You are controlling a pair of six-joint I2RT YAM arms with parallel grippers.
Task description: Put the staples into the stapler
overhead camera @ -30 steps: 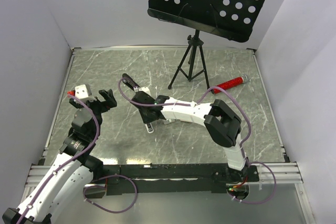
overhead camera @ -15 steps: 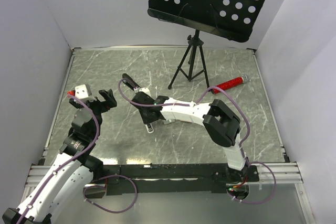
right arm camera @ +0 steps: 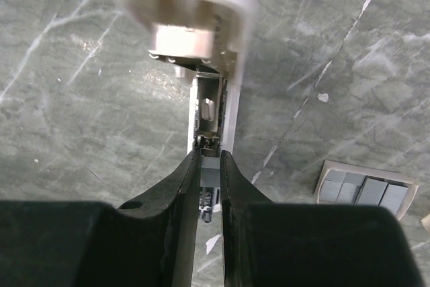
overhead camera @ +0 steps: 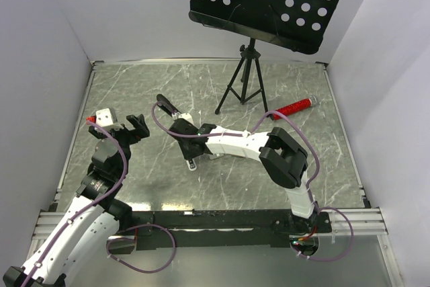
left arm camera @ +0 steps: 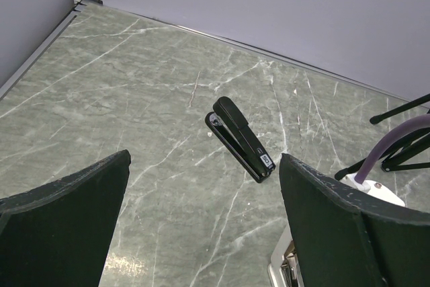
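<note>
Almost nothing has moved since the earlier frames: our right arm's elbow has crept a touch to the left, and our left arm sits as it was. Our right gripper (right arm camera: 209, 160) is pinched shut on a small silvery-grey metal strip of staples (right arm camera: 209, 170). It holds the strip in line with the bare metal channel of the open white stapler (right arm camera: 210, 113), which lies on the grey marbled table (overhead camera: 282, 85) left of centre. We cannot tell whether the strip already touches the channel. Close beside the white stapler sits a small tan cardboard box (right arm camera: 322, 186) with more grey strips in it. Our left gripper (left arm camera: 203, 166) hangs over the near left of the table with its jaws spread wide and nothing between them. Its camera looks toward a closed black stapler (left arm camera: 242, 140) lying farther off.

We judge this to be the seating step, and several things could spoil it:
- The channel is narrow, so a slight tilt of the strip in our thin pinch could catch it on a side rail, where it would jam or snap apart.
- Nothing steadies the white stapler, so a downward push that lands off-centre could slide or twist it away.
- Letting go before the strip sits between the rails could let it tip out onto the table.
</note>
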